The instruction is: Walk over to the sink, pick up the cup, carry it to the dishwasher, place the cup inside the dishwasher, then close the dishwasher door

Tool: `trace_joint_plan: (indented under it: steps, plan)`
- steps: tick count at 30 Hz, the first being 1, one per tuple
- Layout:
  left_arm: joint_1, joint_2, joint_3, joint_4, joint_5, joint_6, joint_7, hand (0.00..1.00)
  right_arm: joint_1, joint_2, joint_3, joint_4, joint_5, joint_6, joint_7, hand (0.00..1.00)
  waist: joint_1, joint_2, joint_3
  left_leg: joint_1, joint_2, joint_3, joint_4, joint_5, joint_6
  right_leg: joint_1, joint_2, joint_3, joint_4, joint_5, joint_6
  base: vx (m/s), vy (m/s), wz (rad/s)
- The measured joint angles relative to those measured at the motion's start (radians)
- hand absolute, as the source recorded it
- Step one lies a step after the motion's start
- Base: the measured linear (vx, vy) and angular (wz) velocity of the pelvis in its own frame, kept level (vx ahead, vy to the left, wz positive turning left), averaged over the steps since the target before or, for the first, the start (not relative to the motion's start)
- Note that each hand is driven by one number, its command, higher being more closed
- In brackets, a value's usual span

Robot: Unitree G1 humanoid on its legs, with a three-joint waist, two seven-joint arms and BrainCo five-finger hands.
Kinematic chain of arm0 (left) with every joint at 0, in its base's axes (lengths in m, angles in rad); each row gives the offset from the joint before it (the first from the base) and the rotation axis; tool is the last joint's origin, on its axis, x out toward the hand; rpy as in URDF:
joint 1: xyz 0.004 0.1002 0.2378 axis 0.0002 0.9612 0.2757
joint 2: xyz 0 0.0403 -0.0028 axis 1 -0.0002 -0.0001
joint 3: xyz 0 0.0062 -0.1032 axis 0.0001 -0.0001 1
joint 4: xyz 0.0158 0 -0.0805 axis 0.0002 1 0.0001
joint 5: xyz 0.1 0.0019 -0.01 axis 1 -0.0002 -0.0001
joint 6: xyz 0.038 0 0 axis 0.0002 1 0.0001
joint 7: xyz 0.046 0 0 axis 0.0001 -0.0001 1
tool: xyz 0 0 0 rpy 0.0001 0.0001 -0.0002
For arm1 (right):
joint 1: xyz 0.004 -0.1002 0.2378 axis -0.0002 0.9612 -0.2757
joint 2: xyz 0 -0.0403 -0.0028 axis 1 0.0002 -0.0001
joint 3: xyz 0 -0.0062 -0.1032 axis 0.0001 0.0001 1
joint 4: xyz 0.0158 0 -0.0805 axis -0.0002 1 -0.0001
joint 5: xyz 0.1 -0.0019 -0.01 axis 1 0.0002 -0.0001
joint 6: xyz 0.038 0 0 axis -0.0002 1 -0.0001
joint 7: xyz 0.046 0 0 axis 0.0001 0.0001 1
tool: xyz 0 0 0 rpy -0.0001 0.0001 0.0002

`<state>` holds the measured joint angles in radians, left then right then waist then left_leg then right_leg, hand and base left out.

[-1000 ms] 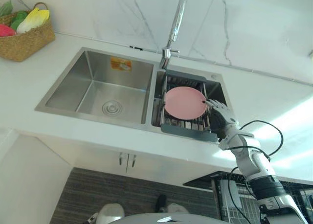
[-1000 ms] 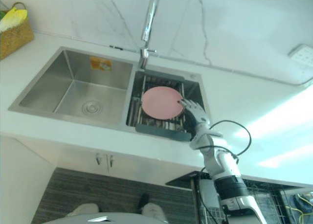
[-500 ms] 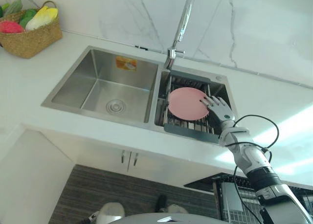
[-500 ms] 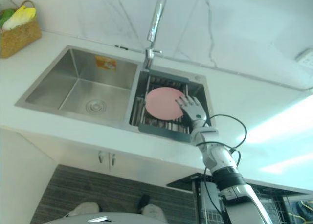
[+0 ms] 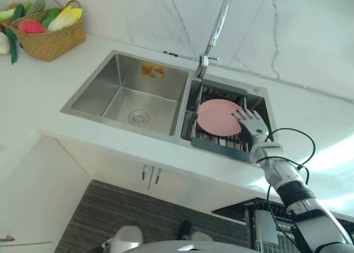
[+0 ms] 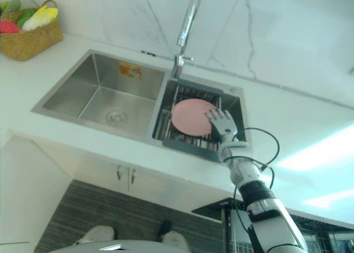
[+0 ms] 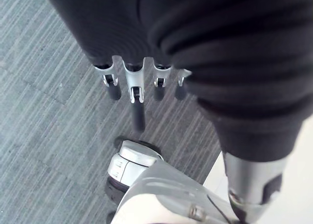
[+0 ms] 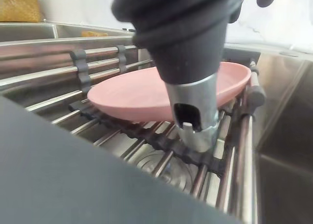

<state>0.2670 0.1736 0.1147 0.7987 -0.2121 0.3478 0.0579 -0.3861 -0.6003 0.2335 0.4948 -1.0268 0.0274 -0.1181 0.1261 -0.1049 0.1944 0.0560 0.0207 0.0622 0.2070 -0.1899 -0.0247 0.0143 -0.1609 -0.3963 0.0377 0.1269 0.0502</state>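
Observation:
A shallow pink dish (image 5: 217, 116) lies on a metal drying rack (image 5: 217, 146) set in the right basin of the sink; I see no cup. My right hand (image 5: 250, 122) is open, its spread fingers resting at the dish's right rim. In the right wrist view the thumb (image 8: 193, 111) stands just in front of the dish (image 8: 142, 94), above the rack bars. My left hand (image 7: 138, 114) hangs open over the grey floor, holding nothing.
The left basin (image 5: 138, 95) holds only its drain. A tall faucet (image 5: 217, 29) rises behind the divider. A wicker basket (image 5: 51, 36) of vegetables stands on the white counter at far left. A dark wire rack (image 5: 264, 226) shows below the counter at lower right.
The camera has shifted, sliding the whole scene rightward in the views. My right hand stays at the dish's right rim, its fingers a little further over it.

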Motion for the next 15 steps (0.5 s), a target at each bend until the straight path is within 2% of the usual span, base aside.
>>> trace_joint_plan:
  steps: [15]
  plan:
    - [0.001,0.003,-0.003,-0.005,0.0,-0.007,-0.021,0.0,-0.059,0.001,0.003,0.08,0.005,0.016,-0.013,0.0,0.034,0.001,0.029,-0.004,-0.004,-0.016,0.001,-0.003,0.003,0.007,-0.01,-0.021,0.006,0.0,0.001,0.01,0.003,0.04]
